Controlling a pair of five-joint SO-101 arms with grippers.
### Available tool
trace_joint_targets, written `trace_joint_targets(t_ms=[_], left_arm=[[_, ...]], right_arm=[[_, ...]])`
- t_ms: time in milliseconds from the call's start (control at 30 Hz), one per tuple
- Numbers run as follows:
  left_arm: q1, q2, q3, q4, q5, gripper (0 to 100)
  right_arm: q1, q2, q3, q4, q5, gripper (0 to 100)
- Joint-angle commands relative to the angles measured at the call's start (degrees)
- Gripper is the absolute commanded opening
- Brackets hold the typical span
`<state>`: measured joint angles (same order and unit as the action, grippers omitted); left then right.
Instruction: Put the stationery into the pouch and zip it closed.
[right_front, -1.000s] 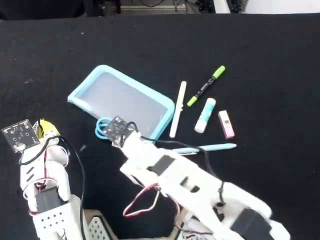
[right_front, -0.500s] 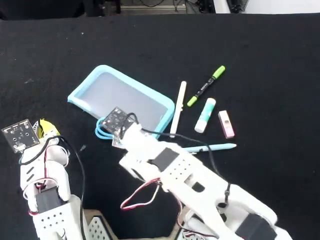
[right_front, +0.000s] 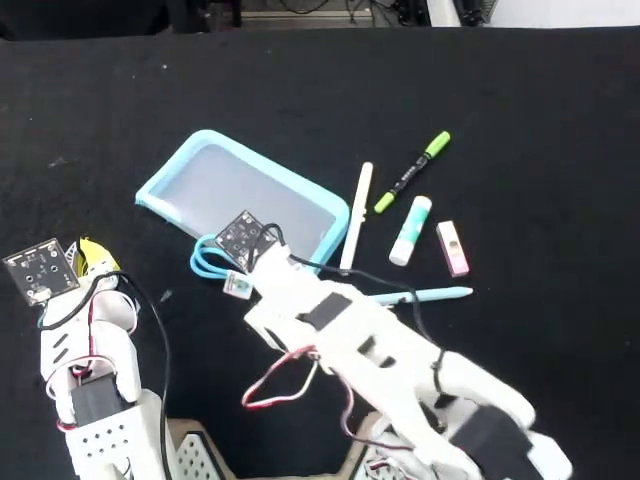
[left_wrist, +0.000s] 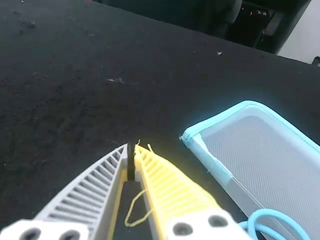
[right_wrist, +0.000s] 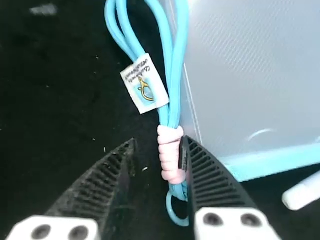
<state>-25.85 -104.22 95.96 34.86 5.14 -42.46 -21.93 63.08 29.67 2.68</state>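
Straddling zip-pull cord (right_wrist: 170, 150) at pouch (right_wrist: 240, 65) edge: right claw (right_wrist: 158, 142) spread apart, presumably to grip and open zip; left claw (left_wrist: 134, 150) pressed together, near pouch corner.

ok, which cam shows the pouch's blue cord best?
Right wrist view: the blue cord, its white tag and pink bead show up close, the bead between the open fingers of the right pincer. High view shows the cord partly hidden by that arm. Left wrist view catches an arc of it at the frame edge.
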Motion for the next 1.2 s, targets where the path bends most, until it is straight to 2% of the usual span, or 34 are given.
trace_joint_targets(t_ms=[0, 133, 533, 667, 933, 1067, 1167], left_arm=[[-0.22, -0.35, 1.36, 0.00, 0.44, 3], [-0.22, -0.35, 1.36, 0.00, 0.44, 3], [-0.22, -0.35, 1.36, 0.00, 0.44, 3], [-0.22, -0.35, 1.36, 0.09, 0.44, 3], [-0.22, -0.35, 1.36, 0.09, 0.44, 3], [-0.22, -0.35, 1.36, 0.09, 0.44, 3], [-0.22, -0.35, 1.36, 0.00, 0.44, 3]], right_arm=[[0.62, 5.49, -5.93, -0.26, 0.44, 14.2], [0.62, 6.29, -8.40, 2.99, 0.44, 14.2], [3.08, 6.64, -9.45, 2.81, 0.44, 14.3], [3.16, 6.73, -9.19, 3.25, 0.44, 21.4], [3.16, 8.66, -9.98, 3.43, 5.36, 16.9], [2.99, 12.44, -14.90, 10.11, 6.15, 16.9], [2.81, 14.11, -17.63, 15.47, 10.29, 16.7]])
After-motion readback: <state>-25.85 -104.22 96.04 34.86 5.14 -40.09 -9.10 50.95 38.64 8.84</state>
